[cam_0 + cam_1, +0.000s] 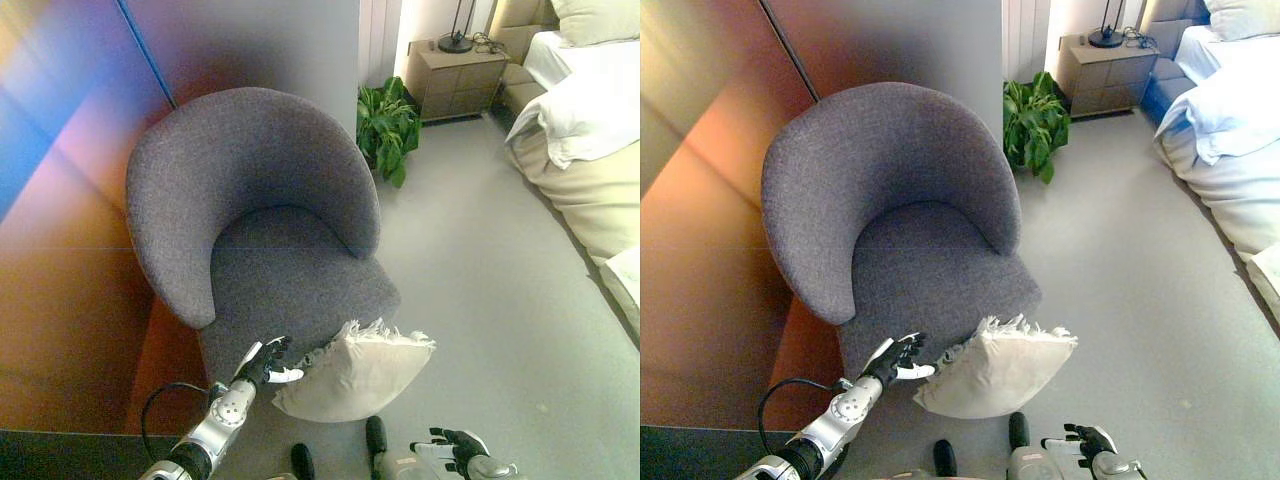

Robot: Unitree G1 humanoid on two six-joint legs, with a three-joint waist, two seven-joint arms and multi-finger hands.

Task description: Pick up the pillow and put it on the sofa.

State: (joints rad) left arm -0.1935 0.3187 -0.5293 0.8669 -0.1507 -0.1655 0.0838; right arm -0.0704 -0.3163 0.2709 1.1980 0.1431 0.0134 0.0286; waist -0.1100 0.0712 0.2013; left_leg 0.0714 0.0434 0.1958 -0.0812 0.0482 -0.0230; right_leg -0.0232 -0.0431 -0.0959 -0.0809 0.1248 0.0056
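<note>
Right now you have the cream, fringed fabric pillow (pixel 358 375) on the grey floor (pixel 480 300), leaning against the front of the rounded grey upholstered armchair (pixel 255 230); its tasselled top edge stands just above the chair's seat front, and its lower edge rests on the floor. The seat itself carries nothing.

Your left hand (pixel 265 362) is at the pillow's left corner, against the chair's front panel. Its dark fingers look loosely spread with the white tips pointing toward the pillow, and one white tip lies at the fabric's edge. You can't be sure from either eye view whether it actually touches the cloth or pinches it; the fingers appear relaxed, not curled round anything.

Your right hand (pixel 1085 440) shows low at the bottom edge, below and to the right of the pillow and well apart from it, fingers spread and holding nothing.

Beyond the chair you see a green leafy potted plant (pixel 388 125) by the wall, a tan wooden bedside cabinet (pixel 455 78) with a black lamp base (pixel 455 40) on it, and at the far right a bed with white and beige bedding (pixel 585 120).
</note>
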